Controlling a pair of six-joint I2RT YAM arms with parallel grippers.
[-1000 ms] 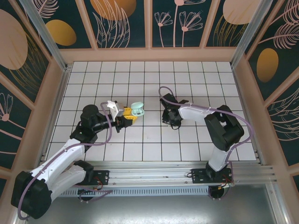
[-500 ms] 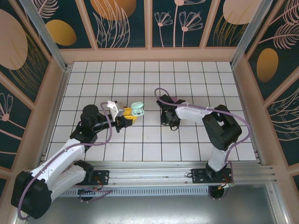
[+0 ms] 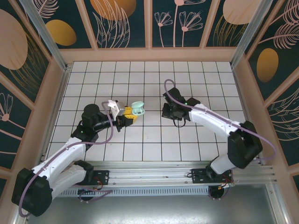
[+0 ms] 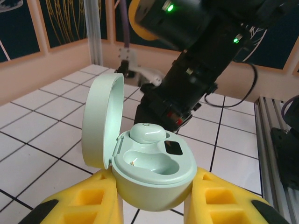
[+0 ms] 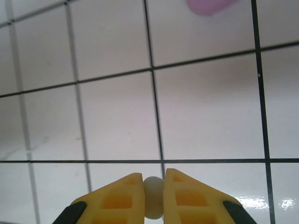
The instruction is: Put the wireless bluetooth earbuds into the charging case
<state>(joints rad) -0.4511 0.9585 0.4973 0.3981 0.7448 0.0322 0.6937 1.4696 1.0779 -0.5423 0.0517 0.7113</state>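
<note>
My right claw pinched a pale earbud. The open case, clamped in my left claw, sat to its left, near socket empty.

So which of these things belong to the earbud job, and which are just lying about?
Job:
- mint case, open, in left gripper
- mint earbud seated in it
- pale earbud pinched in right gripper

Lying about:
- pink thing on the tiles, blurred, cannot tell what
</note>
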